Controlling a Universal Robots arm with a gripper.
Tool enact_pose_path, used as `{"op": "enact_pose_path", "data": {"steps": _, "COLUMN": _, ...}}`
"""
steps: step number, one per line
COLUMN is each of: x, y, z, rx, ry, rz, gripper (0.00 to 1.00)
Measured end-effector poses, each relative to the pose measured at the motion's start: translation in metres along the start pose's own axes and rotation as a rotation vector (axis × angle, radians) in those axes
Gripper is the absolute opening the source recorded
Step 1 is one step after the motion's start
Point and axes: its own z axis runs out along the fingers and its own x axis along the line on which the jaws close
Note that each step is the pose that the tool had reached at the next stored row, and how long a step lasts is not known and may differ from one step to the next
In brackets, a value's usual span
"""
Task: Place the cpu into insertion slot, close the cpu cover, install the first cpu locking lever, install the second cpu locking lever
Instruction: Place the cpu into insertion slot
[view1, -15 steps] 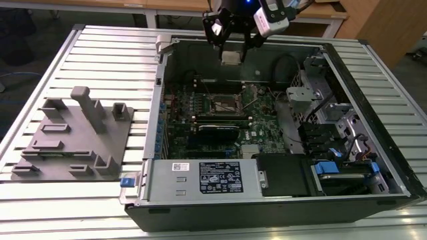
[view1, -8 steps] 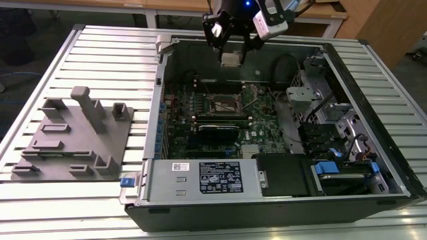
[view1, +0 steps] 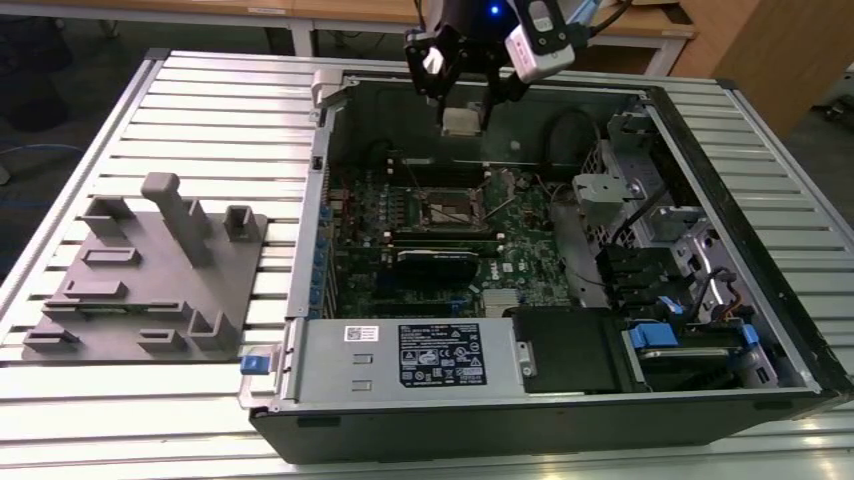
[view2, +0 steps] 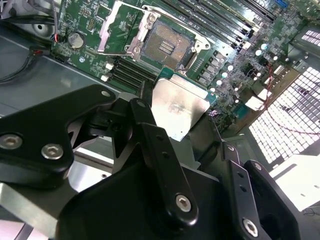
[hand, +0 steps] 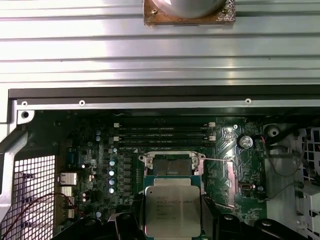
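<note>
The open computer case (view1: 534, 425) lies on its side on the slatted table (view1: 200, 110), with the green motherboard (view1: 523, 222) facing up inside it. Near the board's middle is the insertion slot (view1: 451, 208), its dark centre bare. In the second wrist view the cpu cover (view2: 107, 25) is swung back beside the slot (view2: 167, 46), and in the first wrist view a thin wire lever (hand: 220, 160) juts out to one side of it.

The gripper (view1: 463, 105) hangs above the board with the cpu (view1: 462, 121) pinched between its fingers (hand: 135, 220) by two opposite edges, metal top towards the wrist. The chip is in the air, well clear of the slot and not yet in it.

The main risk, as I judge it, is a skewed descent. If the chip comes down tilted or off-square, a corner would land on the slot's contacts (the part least likely to forgive a scrape). The edge pinch is another weak spot, since a smooth flat chip held only by its rims could slip or rotate. The raised cover and the loose lever sit just beside the slot, so a finger drifting sideways could catch either one.
</note>
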Motion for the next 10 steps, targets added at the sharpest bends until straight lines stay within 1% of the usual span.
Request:
{"op": "enact_pose_path", "data": {"steps": 3, "x": 0.0, "y": 0.0, "z": 0.0006, "rx": -0.0001, "ry": 0.0, "rz": 0.0, "gripper": 0.54}}
{"op": "enact_pose_path", "data": {"steps": 5, "x": 0.0, "y": -0.0002, "z": 0.0025, "rx": 0.0, "ry": 0.0, "rz": 0.0, "gripper": 0.54}}
{"op": "enact_pose_path", "data": {"steps": 8, "x": -0.0001, "y": -0.0002, "z": 0.0028, "rx": -0.0001, "ry": -0.0001, "rz": 0.0, "gripper": 0.54}}
{"op": "enact_pose_path", "data": {"steps": 10, "x": -0.0001, "y": -0.0004, "z": 0.0043, "rx": -0.0004, "ry": -0.0003, "rz": 0.0, "gripper": 0.54}}
